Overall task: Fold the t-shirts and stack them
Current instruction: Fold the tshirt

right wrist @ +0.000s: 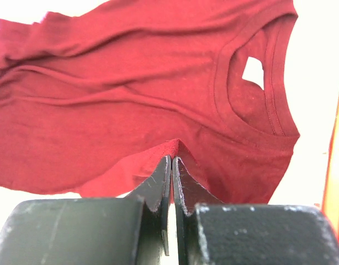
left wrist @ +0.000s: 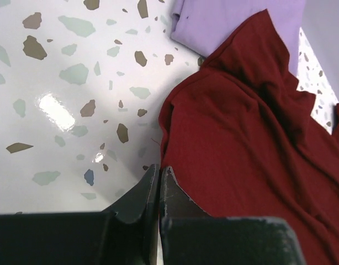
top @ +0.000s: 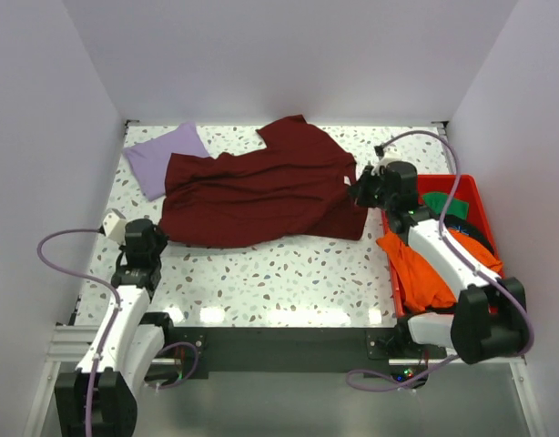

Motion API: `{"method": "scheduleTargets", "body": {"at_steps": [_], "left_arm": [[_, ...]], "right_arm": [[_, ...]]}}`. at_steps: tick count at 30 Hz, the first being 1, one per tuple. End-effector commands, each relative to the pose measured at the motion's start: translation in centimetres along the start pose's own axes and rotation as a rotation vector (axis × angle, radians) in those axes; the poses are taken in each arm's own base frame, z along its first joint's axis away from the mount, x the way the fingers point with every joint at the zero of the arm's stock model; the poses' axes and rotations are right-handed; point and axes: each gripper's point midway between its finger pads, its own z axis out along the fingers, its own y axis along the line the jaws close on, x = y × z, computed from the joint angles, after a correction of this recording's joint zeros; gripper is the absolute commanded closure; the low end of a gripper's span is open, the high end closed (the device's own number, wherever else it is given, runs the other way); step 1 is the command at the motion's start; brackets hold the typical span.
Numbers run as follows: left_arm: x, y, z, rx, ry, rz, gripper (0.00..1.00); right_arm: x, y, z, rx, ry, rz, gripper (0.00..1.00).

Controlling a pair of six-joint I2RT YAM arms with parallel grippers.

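Note:
The large dark maroon t-shirt (top: 261, 187) lies crumpled across the middle of the table. In the right wrist view (right wrist: 131, 99) its collar and small white tag (right wrist: 253, 72) show. My right gripper (top: 361, 189) (right wrist: 173, 157) is shut on a raised fold at the shirt's right edge. My left gripper (top: 141, 238) (left wrist: 159, 170) is shut on the shirt's near-left edge (left wrist: 252, 143). The lavender t-shirt (top: 161, 157) (left wrist: 236, 22) lies folded at the back left, partly under the maroon one. Orange (top: 425, 273), green (top: 443, 202) and black (top: 475, 232) tees are in the bin.
A red plastic bin (top: 471, 187) stands at the table's right edge, with the orange tee hanging over its near-left rim; its wall shows in the right wrist view (right wrist: 338, 165). White walls close in the table on three sides. Speckled table top (top: 279, 273) lies in front of the maroon shirt.

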Motion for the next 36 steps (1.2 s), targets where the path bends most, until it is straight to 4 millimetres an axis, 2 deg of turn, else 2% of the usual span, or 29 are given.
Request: {"method": "scheduleTargets", "body": {"at_steps": [1, 5, 7, 8, 9, 14, 20, 25, 28, 31, 33, 35, 36], "left_arm": [[-0.7, 1.1, -0.9, -0.023, -0.041, -0.016, 1.00], [-1.4, 1.3, -2.0, -0.022, -0.072, -0.075, 1.00], [-1.8, 1.6, -2.7, -0.018, -0.084, -0.092, 1.00], [-2.0, 1.7, -3.0, -0.020, -0.096, -0.100, 1.00], [-2.4, 1.6, -3.5, -0.007, -0.111, -0.112, 1.00], [-3.8, 2.6, -5.7, -0.026, -0.152, -0.136, 1.00], [-5.0, 2.4, -8.4, 0.029, -0.186, -0.208, 1.00], [-5.8, 1.6, -10.4, 0.082, -0.173, -0.235, 1.00], [-6.3, 1.3, -11.6, 0.118, -0.183, -0.256, 1.00], [-6.8, 1.0, -11.8, 0.144, -0.209, -0.261, 1.00], [-6.3, 0.4, -11.0, 0.167, -0.196, -0.198, 1.00], [-5.0, -0.7, -9.5, 0.208, -0.152, -0.135, 1.00], [-3.9, -0.7, -8.0, 0.187, -0.115, -0.103, 1.00]], "right_arm": [[0.2, 1.3, -2.9, -0.044, -0.022, 0.009, 1.00], [1.2, 2.5, -6.3, -0.068, -0.045, 0.002, 1.00], [2.6, 2.6, -7.8, -0.066, -0.033, 0.009, 1.00], [2.2, 3.1, -9.2, -0.082, -0.068, 0.005, 1.00], [2.8, 3.1, -10.1, -0.077, -0.058, 0.012, 1.00], [4.4, 3.8, -13.4, -0.105, -0.057, 0.021, 1.00], [4.7, 4.6, -16.7, -0.141, -0.074, 0.025, 1.00], [3.6, 5.3, -19.6, -0.182, -0.141, 0.027, 1.00], [3.2, 5.4, -20.5, -0.186, -0.160, 0.026, 1.00], [2.6, 5.5, -20.6, -0.181, -0.180, 0.022, 1.00], [2.2, 5.3, -19.9, -0.167, -0.185, 0.023, 1.00], [1.7, 5.1, -18.8, -0.145, -0.187, 0.021, 1.00], [1.6, 5.1, -18.3, -0.141, -0.188, 0.023, 1.00]]}}
